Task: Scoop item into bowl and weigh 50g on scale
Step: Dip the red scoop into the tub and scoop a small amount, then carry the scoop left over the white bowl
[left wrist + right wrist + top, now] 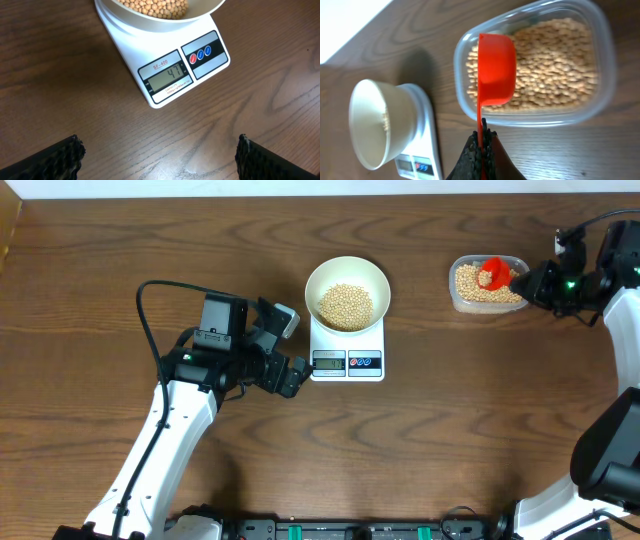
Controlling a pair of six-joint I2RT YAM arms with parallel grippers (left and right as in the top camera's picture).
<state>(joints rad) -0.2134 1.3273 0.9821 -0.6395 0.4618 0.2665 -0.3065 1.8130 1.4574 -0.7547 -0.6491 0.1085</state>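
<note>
The white bowl [346, 285] sits on the white scale [347, 360] at the table's middle and holds pale-tan beans [345, 306]. In the left wrist view the scale's display [167, 76] reads 47, beside its red and blue buttons [200, 54]. My left gripper [290, 350] is open and empty, just left of the scale; its fingertips [160, 155] frame bare wood. My right gripper [530, 282] is shut on the handle of a red scoop [496, 67], held on its side over the clear tub [600, 60] of beans [555, 65]. The bowl [370, 125] also shows in the right wrist view.
The clear plastic tub [456, 272] stands at the far right of the table. The table's back edge [300, 198] runs behind the bowl. Bare wood lies in front of the scale.
</note>
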